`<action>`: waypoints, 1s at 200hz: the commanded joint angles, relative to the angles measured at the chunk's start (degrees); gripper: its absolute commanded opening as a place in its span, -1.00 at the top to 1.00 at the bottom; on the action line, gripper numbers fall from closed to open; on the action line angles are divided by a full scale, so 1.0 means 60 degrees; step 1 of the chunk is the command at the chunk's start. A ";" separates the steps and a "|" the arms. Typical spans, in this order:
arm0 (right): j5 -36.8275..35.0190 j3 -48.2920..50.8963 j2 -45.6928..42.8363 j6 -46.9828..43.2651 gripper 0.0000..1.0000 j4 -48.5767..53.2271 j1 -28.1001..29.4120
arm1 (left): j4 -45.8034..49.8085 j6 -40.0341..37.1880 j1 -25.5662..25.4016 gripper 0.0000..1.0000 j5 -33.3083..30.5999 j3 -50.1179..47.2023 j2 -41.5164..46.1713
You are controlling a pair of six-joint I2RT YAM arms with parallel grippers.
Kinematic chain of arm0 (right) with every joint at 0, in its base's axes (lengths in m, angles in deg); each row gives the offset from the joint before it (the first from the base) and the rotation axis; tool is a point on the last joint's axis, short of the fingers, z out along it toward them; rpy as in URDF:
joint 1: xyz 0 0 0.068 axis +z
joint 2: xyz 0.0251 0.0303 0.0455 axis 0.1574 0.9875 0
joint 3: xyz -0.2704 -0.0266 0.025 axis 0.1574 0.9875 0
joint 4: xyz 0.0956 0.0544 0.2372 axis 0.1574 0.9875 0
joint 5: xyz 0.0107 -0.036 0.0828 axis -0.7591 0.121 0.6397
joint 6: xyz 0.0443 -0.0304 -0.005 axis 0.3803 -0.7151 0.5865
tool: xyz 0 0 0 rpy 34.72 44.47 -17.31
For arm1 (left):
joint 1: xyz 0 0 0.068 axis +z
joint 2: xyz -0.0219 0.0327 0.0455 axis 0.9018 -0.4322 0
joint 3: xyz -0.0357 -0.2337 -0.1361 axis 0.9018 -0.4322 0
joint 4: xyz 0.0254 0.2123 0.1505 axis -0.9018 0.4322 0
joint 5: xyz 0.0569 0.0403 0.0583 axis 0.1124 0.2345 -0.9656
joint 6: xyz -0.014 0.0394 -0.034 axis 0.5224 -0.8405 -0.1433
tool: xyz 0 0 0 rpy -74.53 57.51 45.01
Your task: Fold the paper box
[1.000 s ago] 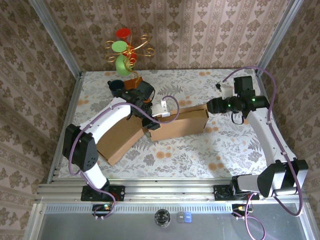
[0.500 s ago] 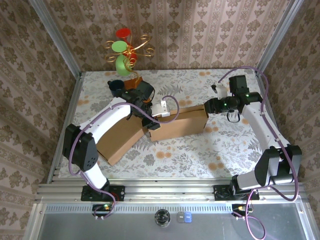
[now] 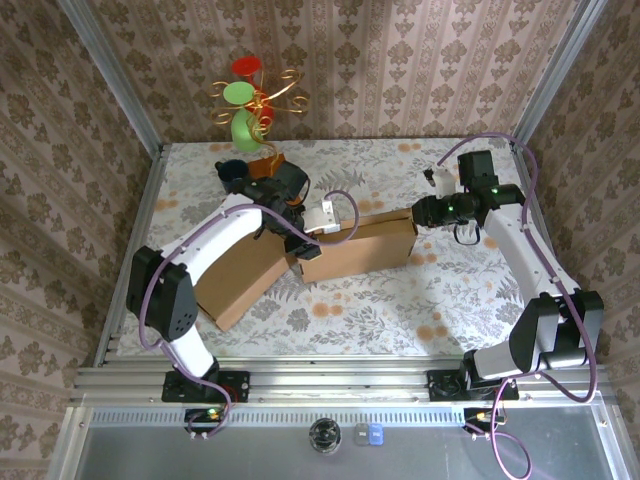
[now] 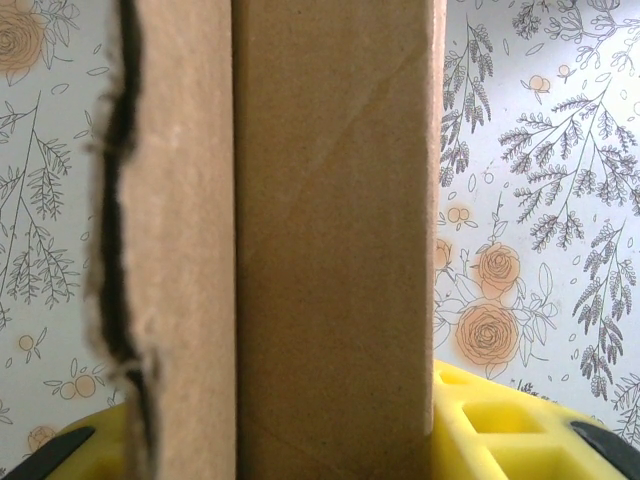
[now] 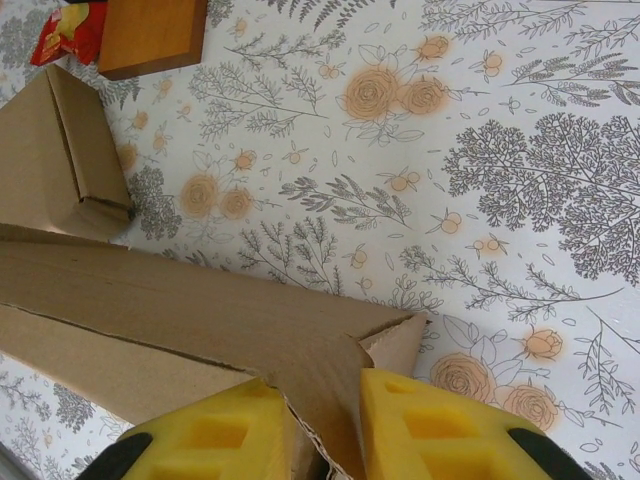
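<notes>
The brown paper box [image 3: 360, 250] lies half folded in the middle of the floral table, a wide panel [image 3: 240, 275] slanting toward the near left. My left gripper [image 3: 298, 247] is at its left end. In the left wrist view cardboard [image 4: 330, 250] fills the gap between the yellow pads [image 4: 500, 425], so the left gripper [image 4: 290, 430] is shut on a box wall. My right gripper [image 3: 413, 213] is at the box's far right corner. There its yellow pads [image 5: 440, 430] stand on both sides of a torn flap [image 5: 330, 360]; the right gripper [image 5: 320, 425] is still closing on it.
A wire ornament with green and red discs [image 3: 250, 100] stands at the back left, with a wooden block [image 5: 150, 30] and a red packet [image 5: 65, 30] beside it. Metal frame rails [image 3: 140, 220] border the table. Bare cloth [image 3: 450, 290] lies right of the box.
My right arm swung in toward the box's right corner and its jaws are closing around the flap. The left arm and the box have stayed put.
</notes>
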 commanded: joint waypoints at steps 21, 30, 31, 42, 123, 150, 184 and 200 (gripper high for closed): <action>-0.0475 0.0240 -0.0263 0.0069 0.56 0.0372 0.0031 | 0.0607 -0.0099 0.0062 0.17 -0.0094 0.0243 -0.0308; -0.0562 0.0271 -0.0254 0.0086 0.58 0.0380 0.0032 | 0.0595 -0.0100 0.0061 0.17 -0.0078 0.0238 -0.0315; -0.0567 0.0271 -0.0255 0.0086 0.58 0.0380 0.0031 | 0.0594 -0.0100 0.0061 0.17 -0.0079 0.0241 -0.0315; -0.0652 0.0287 -0.0563 0.0089 0.60 0.0390 0.0039 | 0.0600 -0.0102 0.0061 0.18 -0.0080 0.0244 -0.0315; -0.1067 0.0357 -0.0578 0.0357 0.94 0.0416 0.0073 | 0.0591 -0.0067 0.0061 0.18 -0.0131 0.0227 -0.0300; -0.1204 0.0296 -0.0614 0.0618 1.00 0.0429 0.0089 | 0.0549 -0.0011 0.0054 0.22 -0.0280 0.0263 -0.0343; -0.1168 -0.0124 -0.0511 0.1257 1.00 0.0937 0.0100 | 0.0476 0.0090 0.0061 0.30 -0.0532 0.0383 -0.0431; -0.1032 -0.0266 -0.0432 0.1615 1.00 0.1213 0.0118 | 0.0461 0.0134 0.0058 0.33 -0.0621 0.0438 -0.0477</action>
